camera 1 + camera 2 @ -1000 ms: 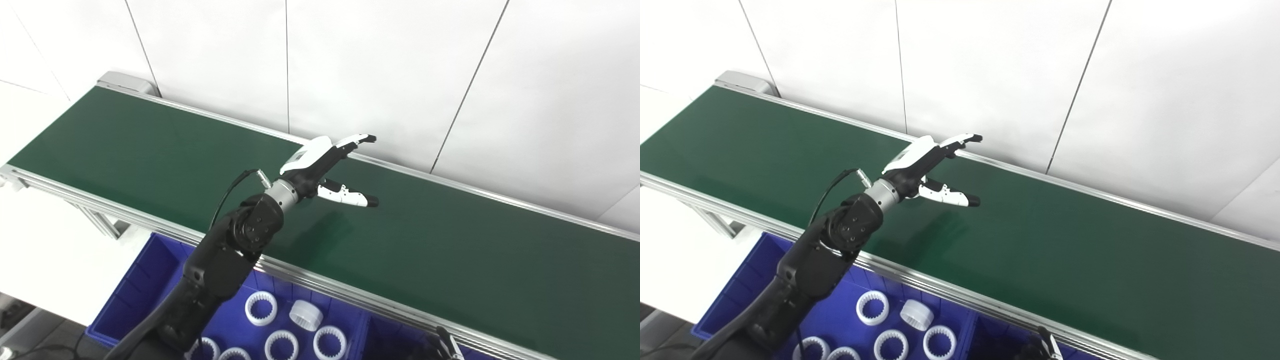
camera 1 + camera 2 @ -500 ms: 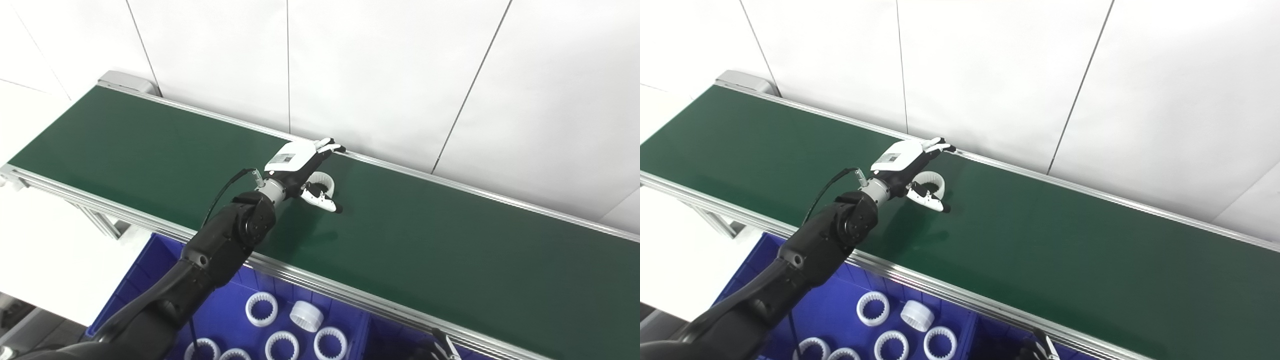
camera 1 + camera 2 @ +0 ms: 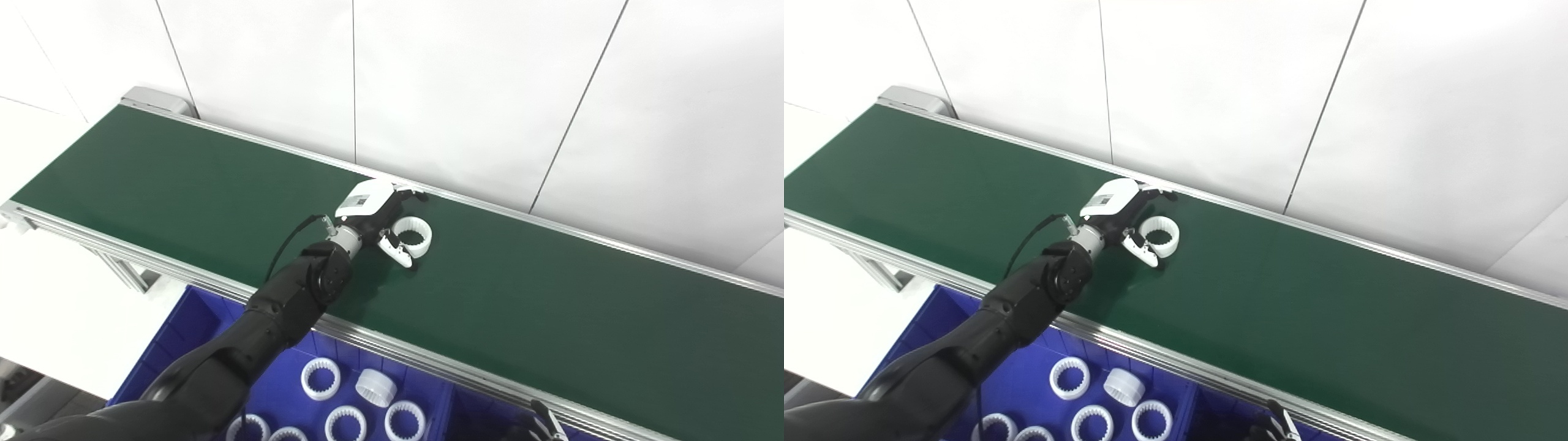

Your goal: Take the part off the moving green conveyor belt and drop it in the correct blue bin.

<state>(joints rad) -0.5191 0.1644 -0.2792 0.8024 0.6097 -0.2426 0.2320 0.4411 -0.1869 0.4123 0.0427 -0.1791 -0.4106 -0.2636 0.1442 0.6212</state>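
Note:
A white toothed ring (image 3: pixel 413 236) lies on the green conveyor belt (image 3: pixel 551 306) near its far edge. My left hand (image 3: pixel 378 215) reaches over the belt and is low at the ring's left side. Its thumb (image 3: pixel 389 250) lies against the ring's near side and its curled fingers (image 3: pixel 409 194) hang over the far side, not closed on it. The ring rests on the belt. It also shows in the right eye view (image 3: pixel 1159 236). Only the tip of my right hand (image 3: pixel 542 421) shows at the bottom edge, below the belt.
A blue bin (image 3: pixel 184 334) below the belt's near rail holds several white toothed rings (image 3: pixel 319 378), one of them on its edge. A second blue bin (image 3: pixel 478 411) adjoins it on the right. A white wall runs right behind the belt.
My left hand has dropped from above the belt down to it and curled its fingers. The ring came out from behind the hand and has travelled right; the hand followed it.

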